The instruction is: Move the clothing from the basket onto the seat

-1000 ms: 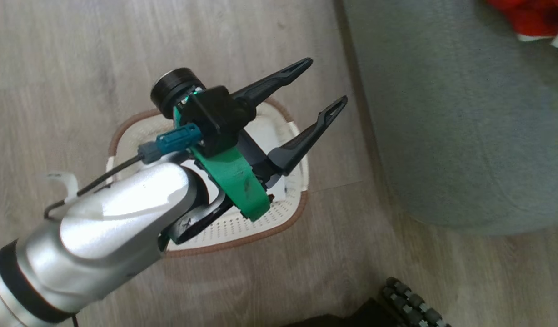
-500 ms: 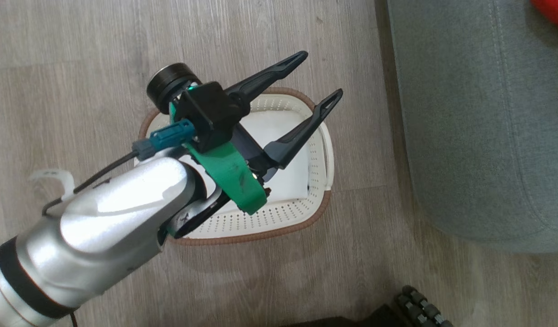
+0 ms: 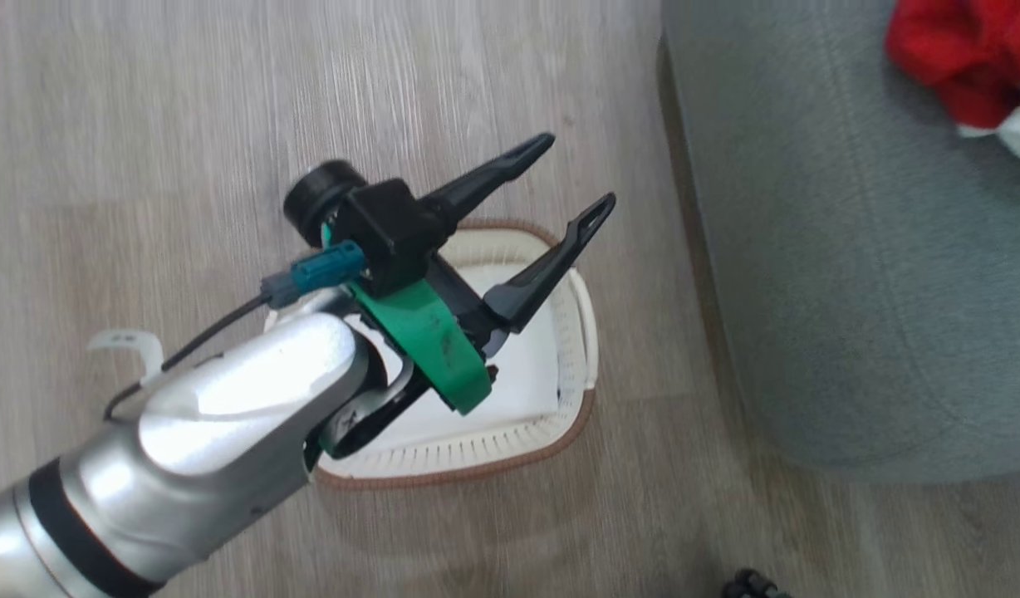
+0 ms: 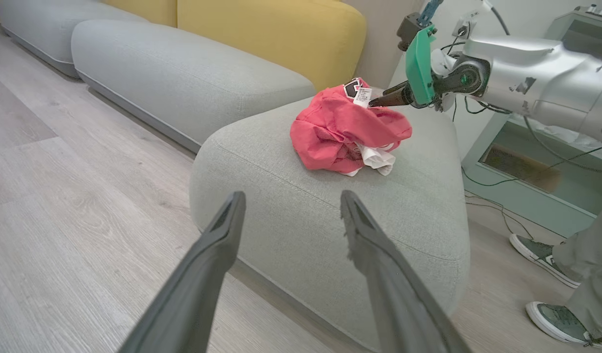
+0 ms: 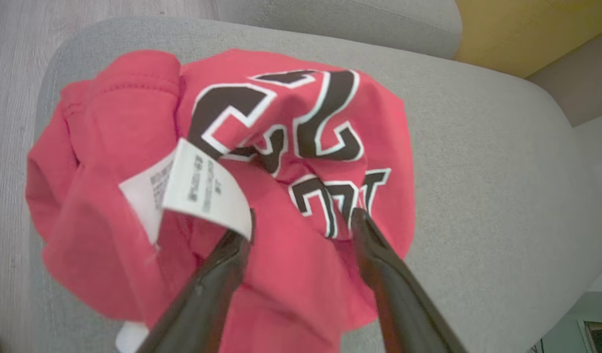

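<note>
A: Since the red soft jersey with black-and-white lettering (image 5: 291, 122) lies bunched on top of the big grey-green fabric seat (image 5: 477, 147), we tag this release-and-clear?

B: Yes. On the seat, the right gripper (image 5: 302, 216) sits over the heap, jaws apart, cloth between them but, as far as we see, unpinched. White care label (image 5: 203, 191) at one fingertip.

A: And the left gripper (image 3: 575, 173)?

B: Jaws apart, nothing in them, above the small cream perforated plastic basket (image 3: 578, 332) just beside the seat. We see its white bottom.

A: Doing it well?

B: We'd keep the jaws wide and lift straight up off the seat, so no finger snags a fold or the label.
</note>
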You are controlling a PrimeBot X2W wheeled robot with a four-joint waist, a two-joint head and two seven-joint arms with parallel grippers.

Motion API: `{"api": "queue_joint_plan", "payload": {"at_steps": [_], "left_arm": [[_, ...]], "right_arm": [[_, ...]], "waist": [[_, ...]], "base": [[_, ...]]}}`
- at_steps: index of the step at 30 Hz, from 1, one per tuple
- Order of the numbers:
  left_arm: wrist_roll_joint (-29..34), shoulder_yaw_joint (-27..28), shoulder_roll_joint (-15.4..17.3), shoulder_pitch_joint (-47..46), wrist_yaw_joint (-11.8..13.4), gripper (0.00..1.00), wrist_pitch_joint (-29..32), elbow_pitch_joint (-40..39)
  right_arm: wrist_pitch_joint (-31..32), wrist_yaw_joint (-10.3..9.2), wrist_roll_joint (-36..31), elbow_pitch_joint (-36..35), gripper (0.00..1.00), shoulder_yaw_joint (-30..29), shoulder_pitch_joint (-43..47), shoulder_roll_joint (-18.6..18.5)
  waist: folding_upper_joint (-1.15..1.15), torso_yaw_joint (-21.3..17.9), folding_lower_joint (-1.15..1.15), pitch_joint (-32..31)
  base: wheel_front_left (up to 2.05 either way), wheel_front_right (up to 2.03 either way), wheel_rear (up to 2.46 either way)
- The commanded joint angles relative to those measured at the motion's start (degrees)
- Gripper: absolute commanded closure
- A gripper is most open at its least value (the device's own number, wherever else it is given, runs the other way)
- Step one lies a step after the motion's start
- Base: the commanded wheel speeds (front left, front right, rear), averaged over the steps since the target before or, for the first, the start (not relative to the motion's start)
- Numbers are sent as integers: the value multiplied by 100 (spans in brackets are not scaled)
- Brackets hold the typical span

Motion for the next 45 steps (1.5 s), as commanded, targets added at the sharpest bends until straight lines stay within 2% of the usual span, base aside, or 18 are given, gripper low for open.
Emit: {"api": "queue_joint_plan", "payload": {"at_steps": [1, 8, 17, 20, 27, 37, 45], "left_arm": [[-42, 197, 60, -37, 9, 0, -56, -111], [-165, 241, 11, 262, 108, 0, -175, 9], [-291, 427, 28, 567, 270, 0, -279, 78], [-342, 526, 44, 739, 338, 0, -313, 102], [-390, 798, 104, 1227, 548, 0, -360, 146], [-322, 1642, 291, 1960, 879, 0, -375, 97], [-108, 2364, 352, 2667, 896, 0, -376, 14]], "right_arm": [[-57, -2, 98, -185, 0, 122, 90, -247], [-631, -2, 731, -424, 0, 629, 323, -443], [-1383, -2, 1133, -1065, 0, 602, 782, -496], [-1559, -2, 1253, -1410, 0, 502, 1058, -379], [-1774, -2, 1160, -2409, 0, 18, 2149, 232], [-1593, -2, 735, -4083, 0, -550, 3832, 1483], [-1938, -2, 829, -4737, 0, -713, 4709, 1995]], "waist": [[0, -87, 0, -315], [0, -153, 0, -965], [0, -27, 0, -1536], [0, 42, 0, -1759], [0, 317, 0, -2184], [0, 782, 0, -2453], [0, 1107, 0, -2535]], "base": [[0, 0, 0], [0, 0, 0], [0, 0, 0], [0, 0, 0], [0, 0, 0], [0, 0, 0], [0, 0, 0]]}}
